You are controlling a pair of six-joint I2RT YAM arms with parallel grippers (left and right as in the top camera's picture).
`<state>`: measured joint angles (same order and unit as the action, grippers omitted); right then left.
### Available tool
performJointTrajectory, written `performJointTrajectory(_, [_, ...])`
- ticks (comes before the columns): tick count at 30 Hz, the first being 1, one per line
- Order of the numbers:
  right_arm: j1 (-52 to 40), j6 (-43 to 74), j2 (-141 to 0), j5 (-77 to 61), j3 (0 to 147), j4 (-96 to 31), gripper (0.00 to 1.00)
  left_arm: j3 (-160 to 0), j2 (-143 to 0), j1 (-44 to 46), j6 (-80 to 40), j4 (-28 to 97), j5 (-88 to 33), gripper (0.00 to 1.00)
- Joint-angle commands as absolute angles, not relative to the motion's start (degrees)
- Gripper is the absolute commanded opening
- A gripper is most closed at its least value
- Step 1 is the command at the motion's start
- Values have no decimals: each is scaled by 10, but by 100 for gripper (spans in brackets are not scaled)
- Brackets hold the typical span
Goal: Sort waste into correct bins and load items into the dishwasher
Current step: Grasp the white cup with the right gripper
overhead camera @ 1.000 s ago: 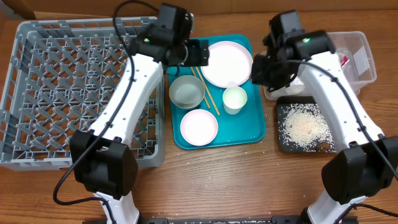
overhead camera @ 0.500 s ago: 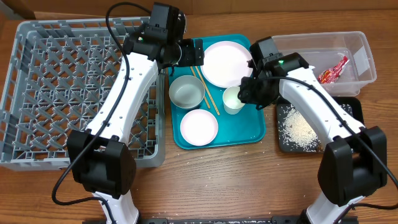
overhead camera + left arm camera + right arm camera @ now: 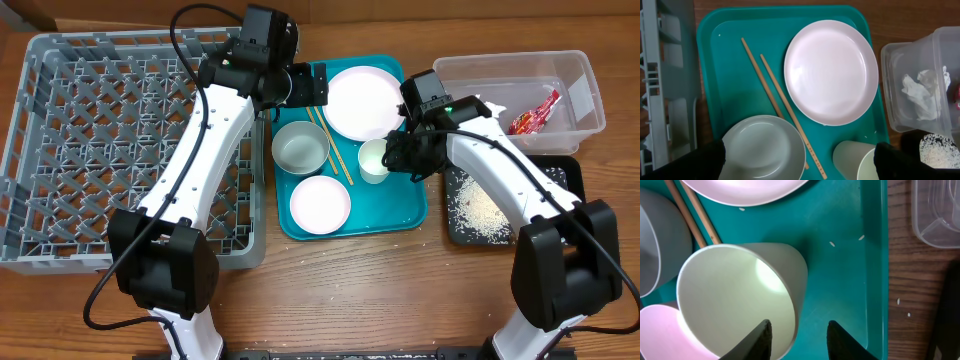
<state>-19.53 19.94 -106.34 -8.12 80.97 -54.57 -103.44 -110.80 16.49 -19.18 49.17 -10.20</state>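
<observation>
Small white cup (image 3: 374, 160) stood upright on the teal tray (image 3: 410, 212), beside the plate (image 3: 362, 100). We noted the right gripper (image 3: 799, 339) had edged closer, fingers spread astride its wall. The left gripper (image 3: 800, 154) stayed spread and unmoved.

Brown wooden tabletop (image 3: 340, 290) (grain running left to right), evenly lit, showing around the things on it

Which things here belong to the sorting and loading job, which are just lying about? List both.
Job: plate, far bowl, near bowl, cup, chopsticks, red wrapper, tissue, rice, clear tub, black tray, grey rack, teal tray.
Lying about: nothing.
</observation>
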Motion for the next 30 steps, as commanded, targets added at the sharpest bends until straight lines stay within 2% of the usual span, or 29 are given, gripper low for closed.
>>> performJointTrajectory(1, [-196, 204, -1060, -75, 807, -540, 38, -1041, -1101, 165, -192, 493, -94, 96])
performJointTrajectory(9, [-196, 210, -1068, -75, 807, -533, 37, -1041, -1102, 165, -192, 493, -94, 98])
performJointTrajectory(11, [-196, 210, -1068, -75, 806, -530, 31, -1041, -1101, 165, -192, 493, -94, 98])
performJointTrajectory(14, [-196, 210, -1068, -75, 806, -526, 29, -1041, -1102, 165, -190, 493, -94, 98])
performJointTrajectory(30, [-196, 210, -1068, -75, 806, -519, 29, -1041, -1102, 165, -186, 493, -94, 100])
